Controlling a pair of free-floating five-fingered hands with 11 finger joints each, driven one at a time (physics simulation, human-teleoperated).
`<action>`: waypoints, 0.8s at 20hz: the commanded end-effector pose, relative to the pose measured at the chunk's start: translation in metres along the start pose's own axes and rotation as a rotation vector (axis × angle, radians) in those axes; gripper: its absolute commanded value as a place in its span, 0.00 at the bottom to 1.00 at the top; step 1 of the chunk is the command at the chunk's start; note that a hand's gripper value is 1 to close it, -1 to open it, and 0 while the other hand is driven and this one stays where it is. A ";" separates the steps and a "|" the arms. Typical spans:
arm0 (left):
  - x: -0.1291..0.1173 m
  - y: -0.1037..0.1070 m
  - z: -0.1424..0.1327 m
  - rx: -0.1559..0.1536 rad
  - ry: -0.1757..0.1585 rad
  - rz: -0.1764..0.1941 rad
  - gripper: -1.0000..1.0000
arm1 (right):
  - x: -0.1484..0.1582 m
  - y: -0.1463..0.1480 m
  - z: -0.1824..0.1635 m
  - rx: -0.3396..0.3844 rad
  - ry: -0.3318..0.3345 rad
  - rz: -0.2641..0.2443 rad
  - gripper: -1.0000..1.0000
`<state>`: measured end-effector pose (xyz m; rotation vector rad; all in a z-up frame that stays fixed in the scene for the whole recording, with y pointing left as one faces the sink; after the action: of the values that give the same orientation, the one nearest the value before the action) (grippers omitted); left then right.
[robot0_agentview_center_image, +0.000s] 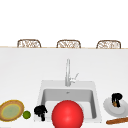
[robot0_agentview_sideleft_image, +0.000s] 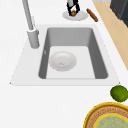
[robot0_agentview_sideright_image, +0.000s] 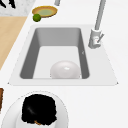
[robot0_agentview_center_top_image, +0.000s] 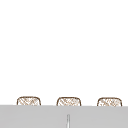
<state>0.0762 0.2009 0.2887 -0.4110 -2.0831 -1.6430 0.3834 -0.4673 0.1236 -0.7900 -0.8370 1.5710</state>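
Observation:
My right hand (robot0_agentview_center_image: 116, 98) hangs over a white plate (robot0_agentview_center_image: 110, 110) on the counter right of the sink, its fingers pointing down and pinching a small brown piece of food (robot0_agentview_sideleft_image: 73, 12). The left side view shows this hand (robot0_agentview_sideleft_image: 73, 5) above the plate (robot0_agentview_sideleft_image: 81, 17), and in the right side view the hand (robot0_agentview_sideright_image: 38, 110) covers much of the plate (robot0_agentview_sideright_image: 10, 117). My left hand (robot0_agentview_center_image: 40, 111) hovers off the counter's front edge, away from the sink and a lime (robot0_agentview_center_image: 26, 114). A round bowl (robot0_agentview_center_image: 67, 115) in the sink basin is white, hidden from the front by a red ball.
A yellow-rimmed plate (robot0_agentview_center_image: 11, 110) with a green centre lies left of the lime. A brown stick-shaped thing (robot0_agentview_center_image: 117, 120) lies in front of the white plate. The faucet (robot0_agentview_center_image: 67, 72) stands behind the basin (robot0_agentview_sideleft_image: 72, 37). Three woven chair backs (robot0_agentview_center_image: 28, 43) line the counter's far edge.

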 end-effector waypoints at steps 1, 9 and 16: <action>0.000 0.000 0.000 0.000 0.000 0.000 0.50 | -0.005 0.014 -0.036 0.000 0.001 0.002 0.00; 0.000 0.000 0.000 0.000 0.000 0.000 0.50 | -0.020 -0.006 -0.021 0.186 -0.069 -0.042 0.00; 0.000 0.000 0.000 0.000 0.000 0.000 0.50 | -0.021 -0.034 0.023 0.211 -0.049 -0.121 0.00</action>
<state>0.0762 0.2009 0.2887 -0.4110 -2.0831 -1.6430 0.3908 -0.4870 0.1469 -0.5238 -0.6757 1.6289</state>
